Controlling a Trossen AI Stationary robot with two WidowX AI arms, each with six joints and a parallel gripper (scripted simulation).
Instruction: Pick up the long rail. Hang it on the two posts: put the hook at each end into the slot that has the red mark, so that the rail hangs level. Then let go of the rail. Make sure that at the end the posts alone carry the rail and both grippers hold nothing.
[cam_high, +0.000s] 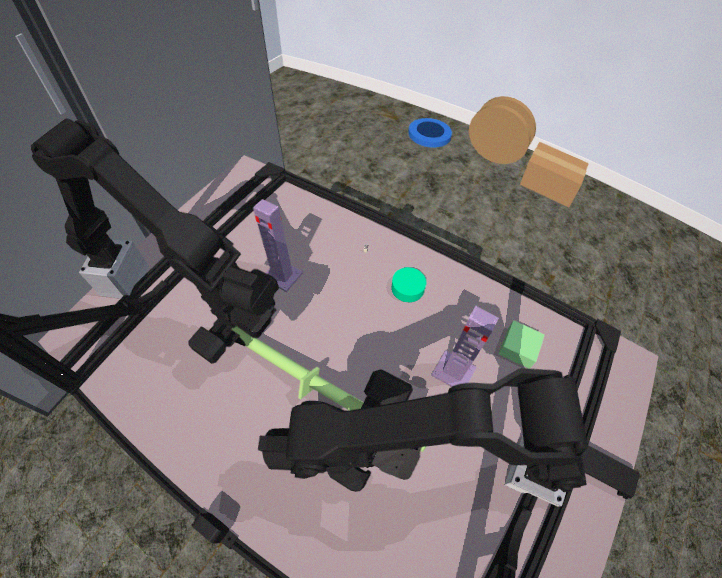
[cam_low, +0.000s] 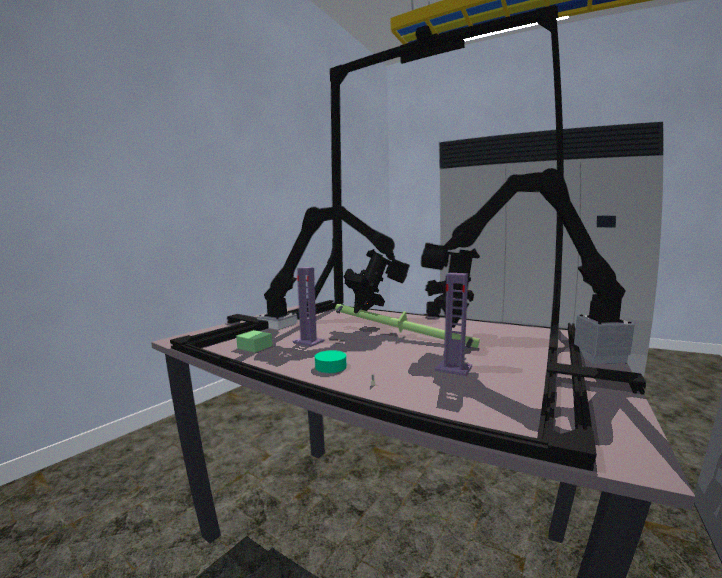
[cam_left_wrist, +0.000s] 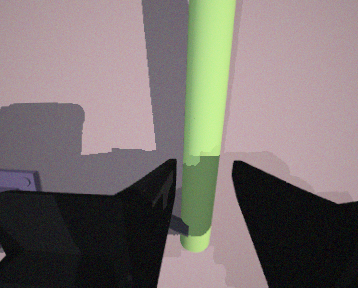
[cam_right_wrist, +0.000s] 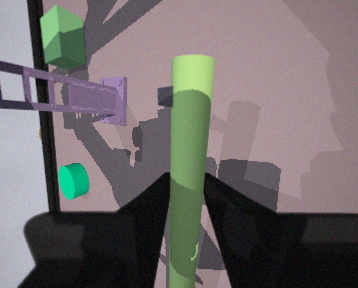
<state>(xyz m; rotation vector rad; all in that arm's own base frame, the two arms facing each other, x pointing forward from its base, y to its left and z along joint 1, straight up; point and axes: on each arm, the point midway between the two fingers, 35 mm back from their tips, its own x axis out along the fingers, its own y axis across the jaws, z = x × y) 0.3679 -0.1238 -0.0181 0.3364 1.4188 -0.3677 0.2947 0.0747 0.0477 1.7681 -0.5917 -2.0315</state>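
Observation:
The light green rail has a small plate at mid-length. Two purple slotted posts stand upright, one on the left arm's side, the other on the right arm's. Both bear red marks near the top. My left gripper is partly open around one rail end, with gaps on both sides. My right gripper is shut on the rail near its other end; the arm hides its fingertips in the top view.
A teal disc lies between the posts. A green block sits beside the right arm's post. A tiny pale object lies near the disc. A black frame borders the table.

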